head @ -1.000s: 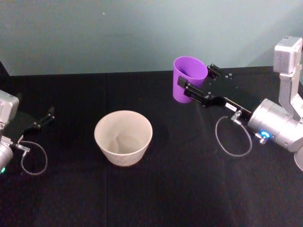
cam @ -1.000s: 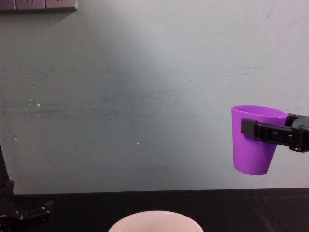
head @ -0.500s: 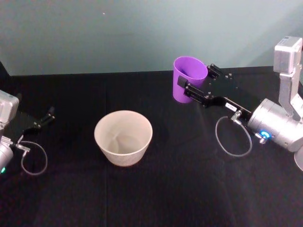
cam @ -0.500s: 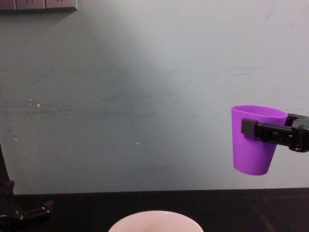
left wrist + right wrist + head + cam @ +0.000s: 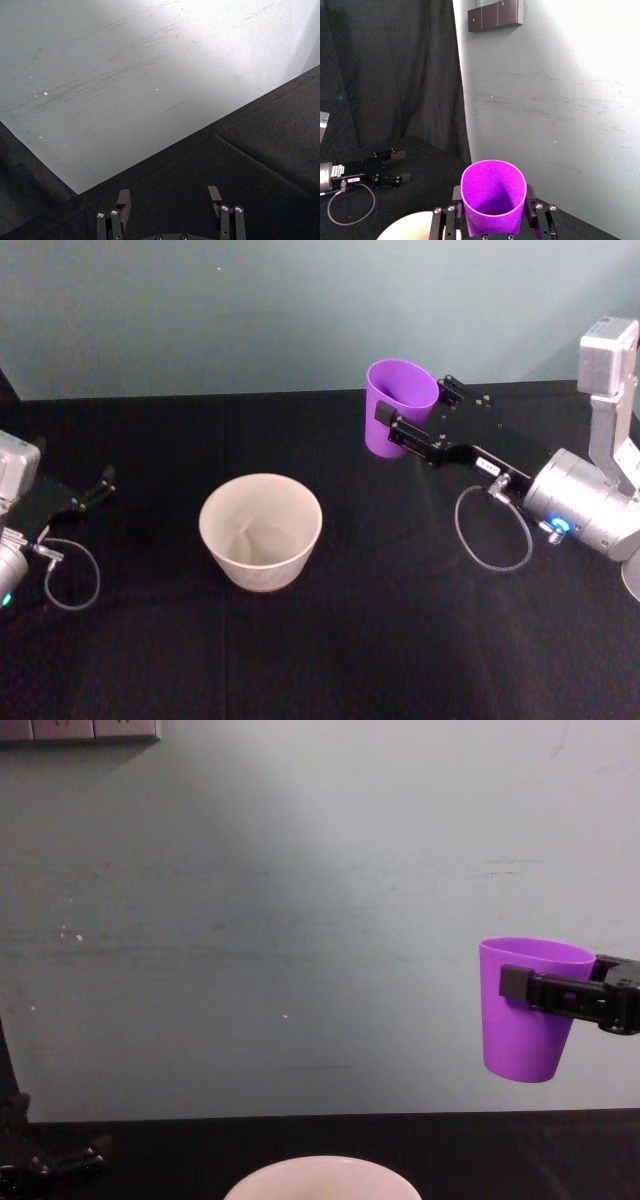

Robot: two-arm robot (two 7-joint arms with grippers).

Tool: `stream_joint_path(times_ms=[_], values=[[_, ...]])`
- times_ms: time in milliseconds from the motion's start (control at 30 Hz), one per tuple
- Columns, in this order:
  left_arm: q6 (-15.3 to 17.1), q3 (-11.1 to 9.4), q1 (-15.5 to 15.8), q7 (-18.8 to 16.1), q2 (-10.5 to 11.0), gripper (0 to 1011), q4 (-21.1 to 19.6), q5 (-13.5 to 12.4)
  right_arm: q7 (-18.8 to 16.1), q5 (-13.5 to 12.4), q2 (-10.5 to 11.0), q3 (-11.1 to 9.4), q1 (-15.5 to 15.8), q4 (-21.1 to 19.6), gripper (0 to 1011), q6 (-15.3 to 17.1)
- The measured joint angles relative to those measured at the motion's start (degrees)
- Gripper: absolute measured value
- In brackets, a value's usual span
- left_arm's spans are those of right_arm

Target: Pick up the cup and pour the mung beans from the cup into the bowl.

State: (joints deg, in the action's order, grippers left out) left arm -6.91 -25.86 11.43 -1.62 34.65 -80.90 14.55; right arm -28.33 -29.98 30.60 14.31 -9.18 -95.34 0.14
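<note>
Frankly, you had almost nothing new to read: across the last second the cup (image 5: pixel 395 390) stayed where it was, upright and lifted clear of the black table (image 5: pixel 350 640), and the pour had not begun. Your right gripper (image 5: pixel 417 408) was pinching the cup just under its rim, one finger on each side, which the right wrist view (image 5: pixel 492 190) confirmed. By my judgement the pick-up was done and you were pausing before the carry. You could not make out the mung beans; the cup's inside looked purple with a dark bottom. The bowl (image 5: pixel 262 565) sat on the table well apart from the cup, nearer the robot and to its left, so the cup was not over it. Your left gripper (image 5: pixel 95 492) lay parked at the table's left side, fingers spread.
</note>
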Motion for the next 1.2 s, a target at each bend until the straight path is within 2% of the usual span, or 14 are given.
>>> stream_joint_path(times_ms=[1200], values=[[0.0,0.0,0.0,0.0,0.0,1000,0.0,0.0,0.0,0.0,0.0,0.0,0.0,0.0,718,0.0]])
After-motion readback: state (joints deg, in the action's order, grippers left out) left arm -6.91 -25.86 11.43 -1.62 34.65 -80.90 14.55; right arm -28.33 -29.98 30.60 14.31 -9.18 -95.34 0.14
